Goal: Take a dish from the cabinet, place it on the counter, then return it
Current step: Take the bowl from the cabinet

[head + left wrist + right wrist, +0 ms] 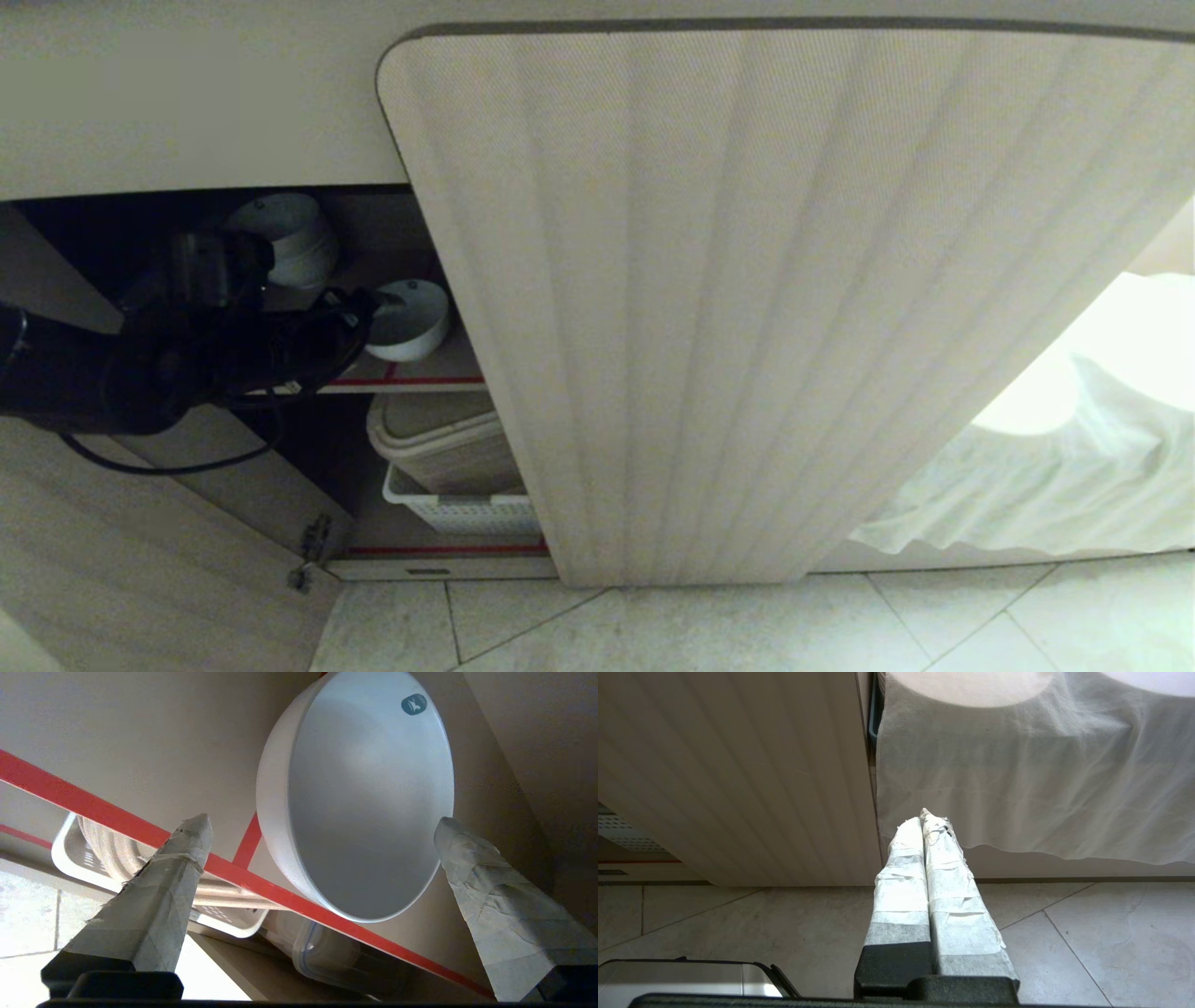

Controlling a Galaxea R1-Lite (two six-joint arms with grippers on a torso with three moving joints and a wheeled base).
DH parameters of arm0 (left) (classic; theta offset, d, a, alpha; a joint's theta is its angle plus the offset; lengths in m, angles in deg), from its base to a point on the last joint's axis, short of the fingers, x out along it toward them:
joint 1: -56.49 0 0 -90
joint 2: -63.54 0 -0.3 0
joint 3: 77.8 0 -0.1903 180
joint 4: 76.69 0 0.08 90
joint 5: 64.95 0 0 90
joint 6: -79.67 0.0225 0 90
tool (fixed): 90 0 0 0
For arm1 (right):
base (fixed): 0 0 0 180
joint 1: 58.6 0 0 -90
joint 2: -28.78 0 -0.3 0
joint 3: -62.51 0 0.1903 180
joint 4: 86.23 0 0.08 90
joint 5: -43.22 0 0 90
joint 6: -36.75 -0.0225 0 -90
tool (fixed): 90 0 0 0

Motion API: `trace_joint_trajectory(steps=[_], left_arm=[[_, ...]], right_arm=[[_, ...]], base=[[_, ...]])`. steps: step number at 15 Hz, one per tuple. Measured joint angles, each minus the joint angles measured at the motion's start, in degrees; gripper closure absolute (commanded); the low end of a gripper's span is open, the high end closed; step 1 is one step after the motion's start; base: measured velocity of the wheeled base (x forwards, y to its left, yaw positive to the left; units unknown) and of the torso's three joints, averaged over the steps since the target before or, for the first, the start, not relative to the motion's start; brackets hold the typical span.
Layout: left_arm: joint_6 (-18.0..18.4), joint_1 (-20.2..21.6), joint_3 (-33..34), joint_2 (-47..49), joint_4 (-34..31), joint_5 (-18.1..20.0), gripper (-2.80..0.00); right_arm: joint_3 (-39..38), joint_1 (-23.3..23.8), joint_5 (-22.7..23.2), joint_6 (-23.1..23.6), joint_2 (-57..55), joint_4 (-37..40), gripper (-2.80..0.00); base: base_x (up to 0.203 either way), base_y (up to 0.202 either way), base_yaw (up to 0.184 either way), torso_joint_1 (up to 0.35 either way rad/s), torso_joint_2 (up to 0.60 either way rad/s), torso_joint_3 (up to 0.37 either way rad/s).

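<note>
The dish point(411, 319), a small white bowl, stands on the upper shelf of the open cabinet point(747, 308), just behind the red edge strip point(411, 381). My left arm point(177, 359) reaches into the opening from the left. My left gripper point(323, 820) is open wide, and the dish point(369, 798) lies just ahead between the taped fingertips point(191, 849), its hollow turned toward the camera. One fingertip is close to the rim; no grip shows. My right gripper point(922, 816) is shut on nothing, low over the floor. The counter's top is partly in view.
A second white vessel point(289, 238) sits deeper on the same shelf. Below, a white perforated basket point(457, 511) holds a beige tub point(443, 439), beside a clear container point(327, 956). The swung-out door point(140, 560) is on the left, white cloth point(1055, 467) on the right.
</note>
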Motion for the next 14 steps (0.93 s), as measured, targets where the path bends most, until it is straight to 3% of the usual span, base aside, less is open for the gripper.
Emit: trace_joint_trajectory(steps=[7, 10, 14], left_arm=[[0.5, 0.0, -0.1, 0.5, -0.3, -0.1, -2.8], [3.5, 0.0, 0.0, 0.9, -2.4, -0.5, -2.8], [4.1, 0.0, -0.2, 1.4, -2.4, -0.5, -2.8]], right_arm=[[0.0, 0.0, 0.0, 0.0, 0.0, 0.0, 0.0], [0.0, 0.0, 0.0, 0.0, 0.0, 0.0, 0.0], [0.0, 0.0, 0.0, 0.0, 0.0, 0.0, 0.0]], base=[[0.0, 0.0, 0.0, 0.0, 0.0, 0.0], [0.0, 0.0, 0.0, 0.0, 0.0, 0.0], [0.0, 0.0, 0.0, 0.0, 0.0, 0.0]])
